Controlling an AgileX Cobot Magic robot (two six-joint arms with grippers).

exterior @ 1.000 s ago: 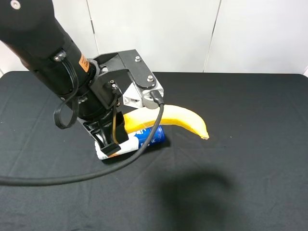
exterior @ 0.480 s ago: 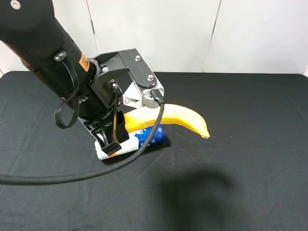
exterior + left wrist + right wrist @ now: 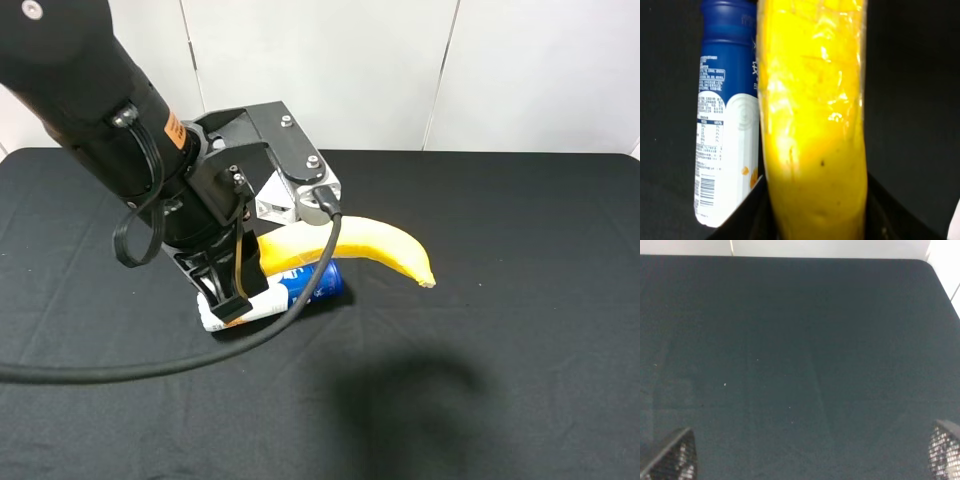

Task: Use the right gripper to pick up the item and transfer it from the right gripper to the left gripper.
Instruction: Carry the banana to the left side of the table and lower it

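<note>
The yellow banana (image 3: 375, 245) sticks out to the right from my left gripper (image 3: 230, 298), which is shut on its left end. In the left wrist view the banana (image 3: 812, 110) fills the gap between the black fingers (image 3: 747, 215) of my left gripper (image 3: 815, 220). The left arm carries an orange sticker (image 3: 174, 130). My right gripper (image 3: 807, 452) is open and empty over bare black table; only its two mesh fingertips (image 3: 670, 457) show. The right arm is out of the exterior high view.
A white-and-blue tube (image 3: 300, 288) lies on the black table (image 3: 520, 250) right under the banana and the left gripper; it also shows in the left wrist view (image 3: 727, 115). A dark shadow (image 3: 410, 400) falls on the table's front middle.
</note>
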